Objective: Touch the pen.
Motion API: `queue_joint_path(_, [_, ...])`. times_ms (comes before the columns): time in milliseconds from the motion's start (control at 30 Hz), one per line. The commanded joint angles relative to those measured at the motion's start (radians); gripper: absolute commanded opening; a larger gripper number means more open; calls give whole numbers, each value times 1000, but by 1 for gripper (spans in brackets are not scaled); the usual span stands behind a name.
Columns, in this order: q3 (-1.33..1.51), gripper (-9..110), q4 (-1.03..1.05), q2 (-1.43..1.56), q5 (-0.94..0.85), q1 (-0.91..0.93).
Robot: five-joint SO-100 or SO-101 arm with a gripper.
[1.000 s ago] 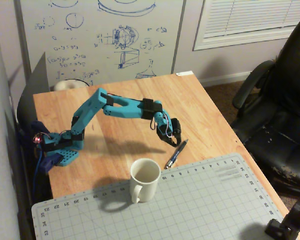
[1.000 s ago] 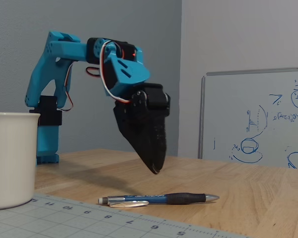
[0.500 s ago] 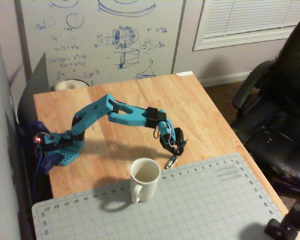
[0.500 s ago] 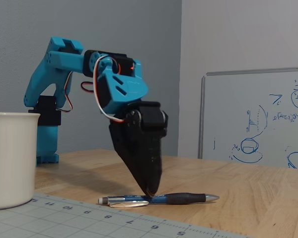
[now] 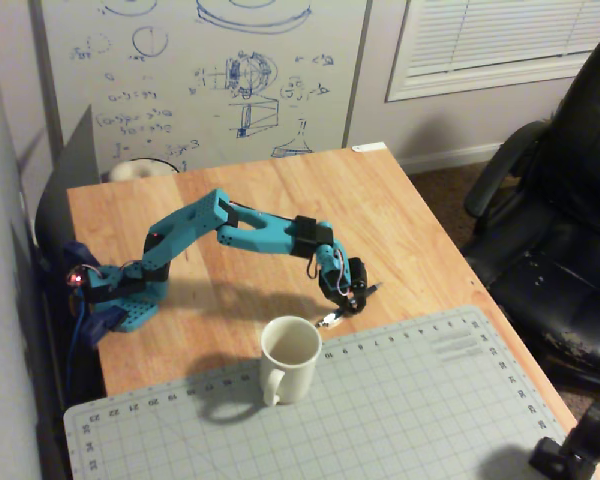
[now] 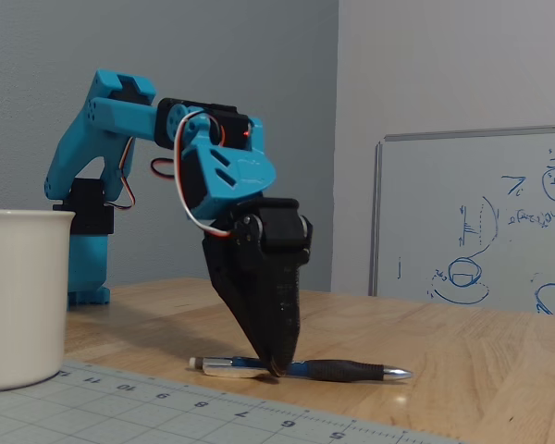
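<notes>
Item: slim blue-and-black ballpoint pen point(image 6: 305, 369), lying flat on the wooden table point(image 6: 462, 361) beside the grey cutting mat point(image 6: 120, 412). Black gripper point(image 6: 276, 367): fingers closed together, grasping nothing, tip apparently on the barrel. Step: contact. Next: only confirm the touch.

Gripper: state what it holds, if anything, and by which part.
Nothing is held. The gripper points down with its tip on the pen, which lies flat on the table; the fingers look closed together, not clamped around it.
</notes>
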Motion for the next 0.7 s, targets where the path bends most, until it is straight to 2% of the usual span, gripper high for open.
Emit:
queue_joint_path(0, [-83,1,-6,46,-5,-8])
queue_joint_path(433, [-104,1,-5,153,14,-43])
queue_joint_path(667, [-117,1,100,227,12,-44])
